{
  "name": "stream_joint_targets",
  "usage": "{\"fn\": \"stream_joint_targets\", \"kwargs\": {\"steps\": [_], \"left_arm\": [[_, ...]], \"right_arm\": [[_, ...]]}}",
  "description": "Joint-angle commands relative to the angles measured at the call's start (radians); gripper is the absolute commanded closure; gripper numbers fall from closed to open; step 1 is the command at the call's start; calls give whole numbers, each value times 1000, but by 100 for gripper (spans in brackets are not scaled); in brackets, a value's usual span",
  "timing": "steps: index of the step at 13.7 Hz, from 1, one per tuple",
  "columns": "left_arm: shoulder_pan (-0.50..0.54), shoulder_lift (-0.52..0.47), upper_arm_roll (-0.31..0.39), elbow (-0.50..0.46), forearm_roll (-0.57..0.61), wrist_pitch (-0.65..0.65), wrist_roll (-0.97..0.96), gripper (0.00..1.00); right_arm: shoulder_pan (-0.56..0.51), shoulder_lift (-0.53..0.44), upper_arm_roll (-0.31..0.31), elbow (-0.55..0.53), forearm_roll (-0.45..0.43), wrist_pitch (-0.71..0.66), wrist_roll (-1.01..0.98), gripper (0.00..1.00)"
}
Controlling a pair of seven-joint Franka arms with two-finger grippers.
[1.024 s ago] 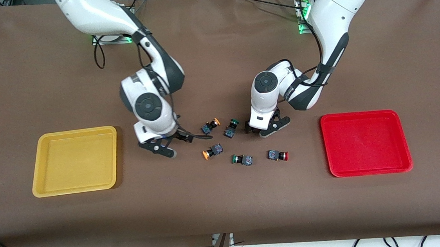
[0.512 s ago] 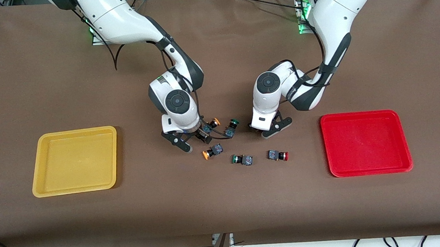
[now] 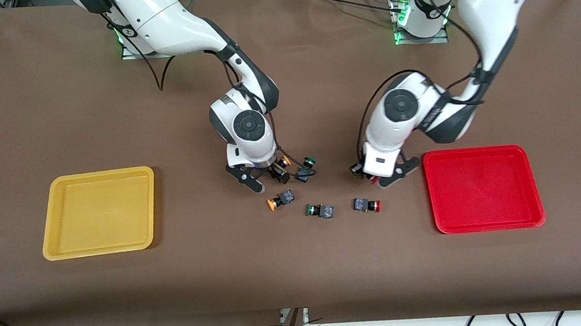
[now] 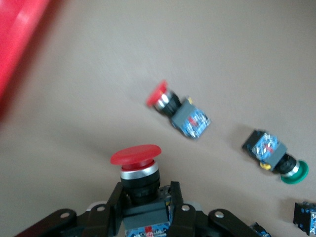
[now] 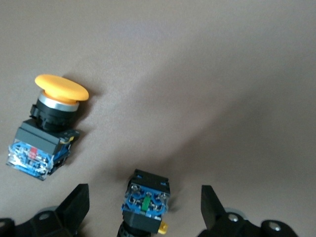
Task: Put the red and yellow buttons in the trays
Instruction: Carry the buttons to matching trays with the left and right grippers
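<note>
Front view: left pincer (image 3: 382, 175), red button (image 3: 373, 178) now gripped, lifted trayward.

My left arm reaches down from its base with the wrist bent, and the left hand (image 3: 385, 173) is clamped on a red button (image 4: 136, 155), raised just above the worktop. My right arm stretches toward the middle of the worktop, the right hand (image 3: 266, 178) low, its fingers (image 5: 74, 205) spread wide apart.

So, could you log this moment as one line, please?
left gripper: shut on red button, beside red tray | right gripper: open over yellow button
</note>
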Motion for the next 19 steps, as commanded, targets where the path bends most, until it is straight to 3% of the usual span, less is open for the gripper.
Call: {"fn": "stream_joint_targets", "kwargs": {"steps": [1,3,6,10,13,15,19], "left_arm": [[168,-29,-93,-10,11,-69,155,100],[245,-41,-99,-9,11,-107,302,100],[376,-44,-96,-10,11,-111,585,100],[501,-37,-84,-12,19,-157,1012,100],[533,8,-75,-15,36,-146,1146,100],[521,61,-68,-15,128,-140,1131,100],[478,138,-23,-36,169,-8,1062,100]], "right_arm": [[18,16,-7,17,14,15,44,0],[27,23,-7,17,14,20,50,5],[27,26,-7,17,15,24,50,53],[26,27,-7,17,12,40,32,90],[-15,-9,-12,27,12,23,5,95],[-52,-45,-10,32,14,-31,-75,95],[-172,-147,-16,31,15,-236,-441,95]]}}
